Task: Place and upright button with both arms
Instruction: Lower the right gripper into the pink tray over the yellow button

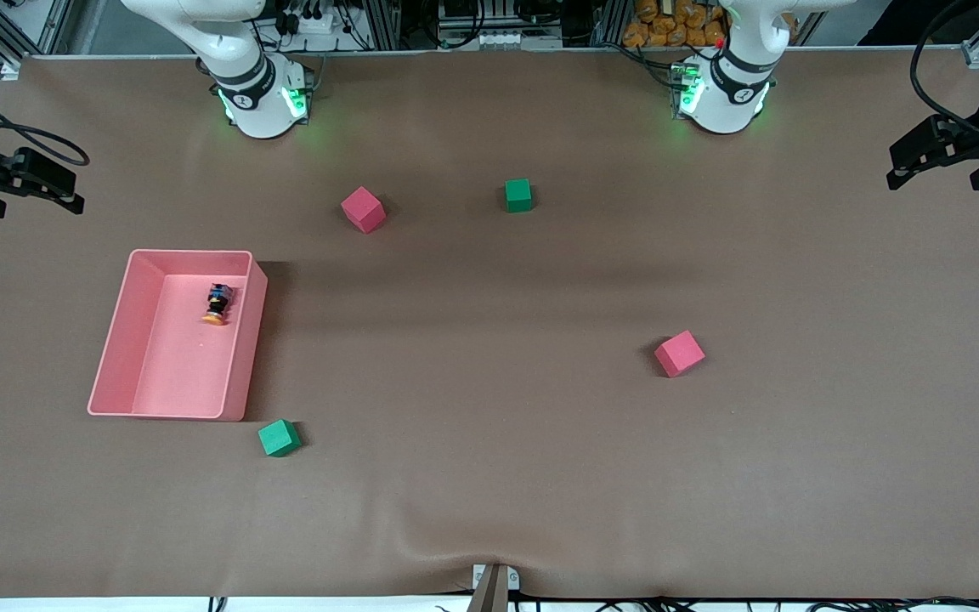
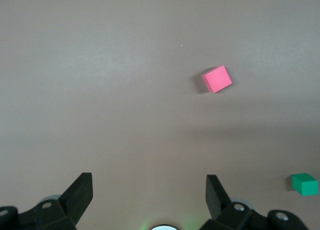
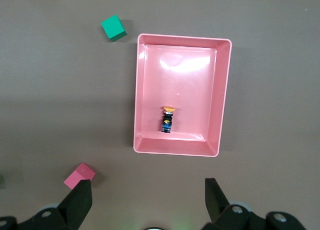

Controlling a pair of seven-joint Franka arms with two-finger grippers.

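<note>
The button (image 1: 217, 304) lies on its side inside a pink bin (image 1: 192, 252) toward the right arm's end of the table, its orange cap pointing toward the front camera. The right wrist view shows the button (image 3: 168, 119) in the bin (image 3: 185, 37) too. My right gripper (image 1: 73, 191) is open and empty, held high over the table's edge at that end; it also shows in its wrist view (image 3: 149, 186). My left gripper (image 1: 893, 168) is open and empty, high over the left arm's end of the table, and shows in its wrist view (image 2: 149, 182).
A pink cube (image 1: 363, 209) and a green cube (image 1: 518, 195) lie near the arm bases. Another pink cube (image 1: 679, 354) lies toward the left arm's end. A green cube (image 1: 279, 438) sits by the bin's corner nearest the front camera.
</note>
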